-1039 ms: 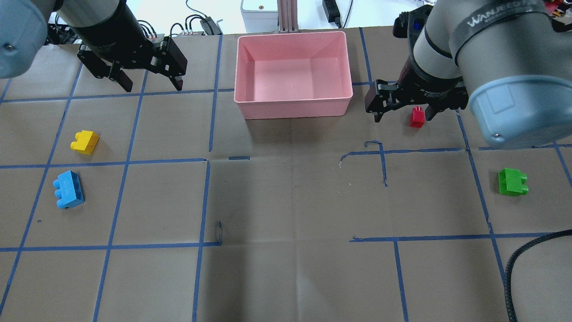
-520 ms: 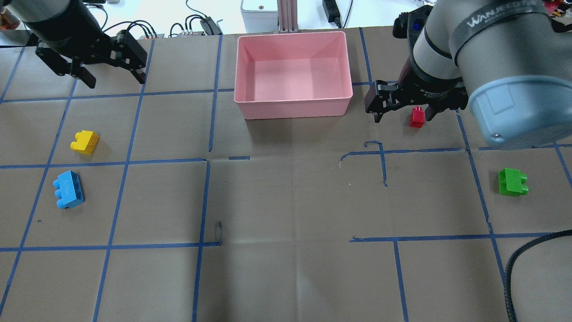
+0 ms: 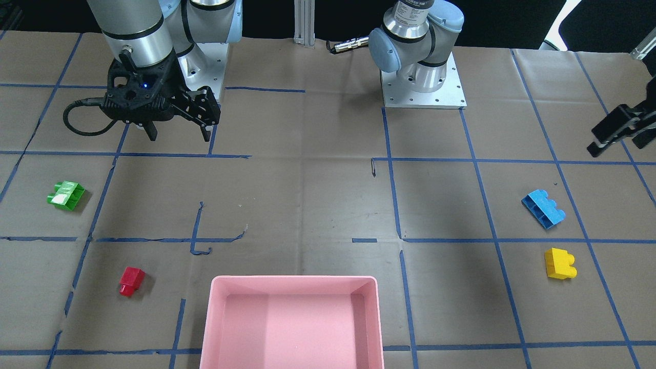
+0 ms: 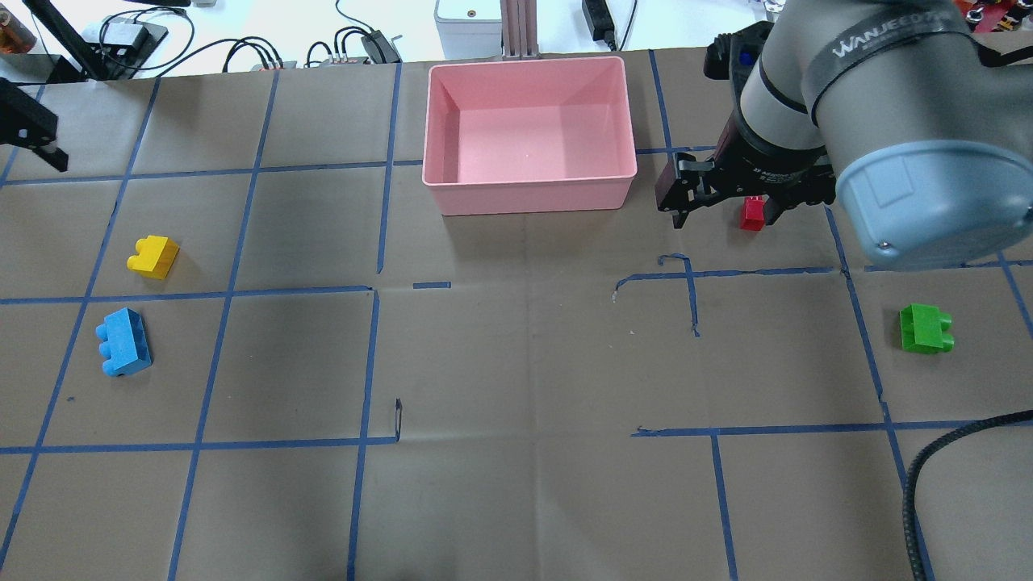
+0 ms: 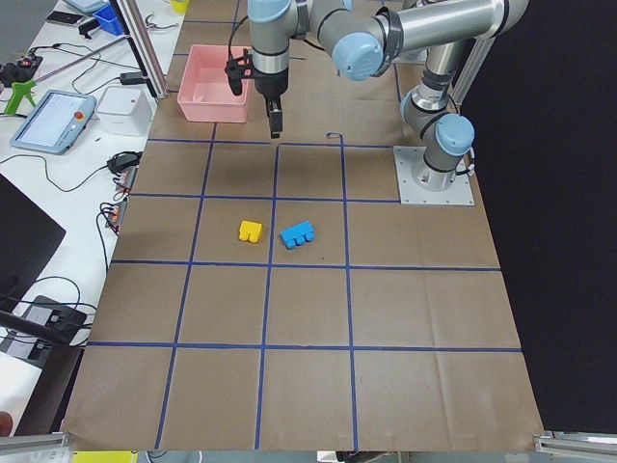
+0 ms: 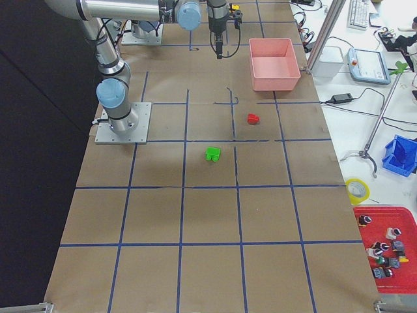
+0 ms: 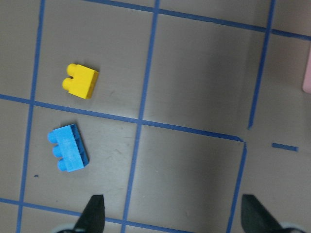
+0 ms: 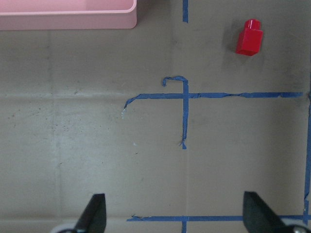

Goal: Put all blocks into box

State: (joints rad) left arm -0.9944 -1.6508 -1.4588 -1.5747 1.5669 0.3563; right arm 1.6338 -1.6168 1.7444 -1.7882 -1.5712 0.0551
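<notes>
My right pincer [image 8: 175,216] hangs spread and empty above the surface [image 4: 516,363]. The red block [image 8: 249,37] lies off to the upper right of its wrist view, near the empty box [image 4: 533,196] but not touching it. I judge this block comes first: I shift over until it is centred between the fingers, take its flat sides rather than the stud, which seems to point away from the robot, then descend. My left pincer [image 7: 175,216] is spread and empty too, above the yellow block [image 7: 81,81] and blue block [image 7: 68,149]; the green block [image 4: 926,328] lies well apart
</notes>
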